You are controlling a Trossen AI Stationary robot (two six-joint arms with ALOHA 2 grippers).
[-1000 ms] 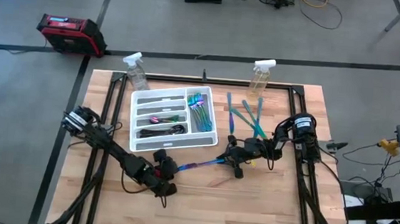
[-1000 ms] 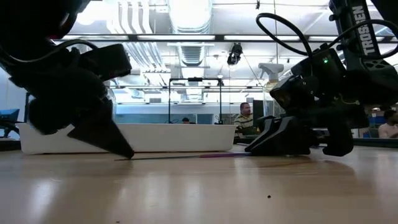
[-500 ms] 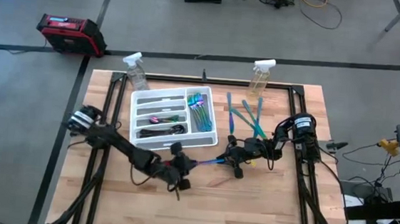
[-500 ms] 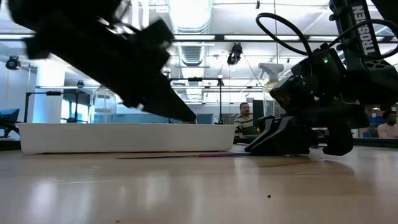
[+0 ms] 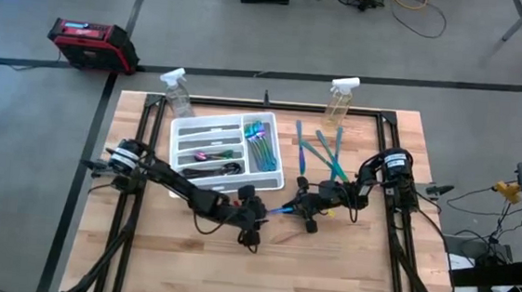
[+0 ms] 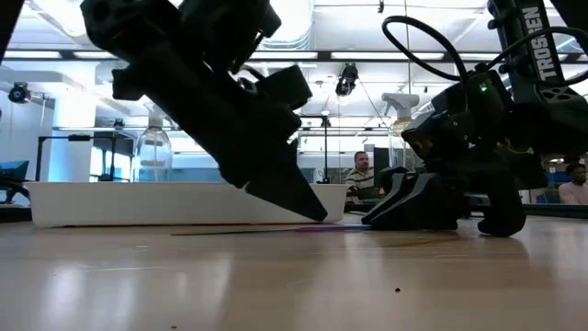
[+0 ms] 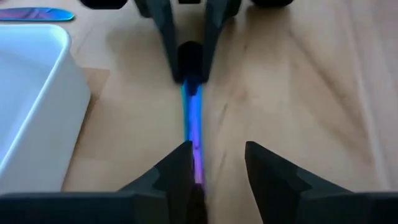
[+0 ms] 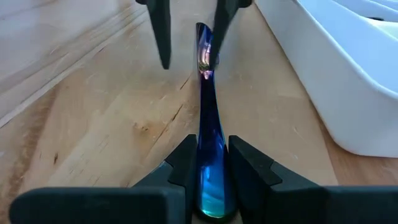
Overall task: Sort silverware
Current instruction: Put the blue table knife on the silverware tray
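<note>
Since a second ago, the left gripper has been brought across the table toward the right gripper; its fingers are now spread around the middle of an iridescent utensil. One end of that utensil is clamped in the right gripper, just beside the white tray.

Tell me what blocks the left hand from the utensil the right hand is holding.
Nothing visible. The left hand is open, fingers astride the middle of the utensil; the right hand grips one end.
</note>
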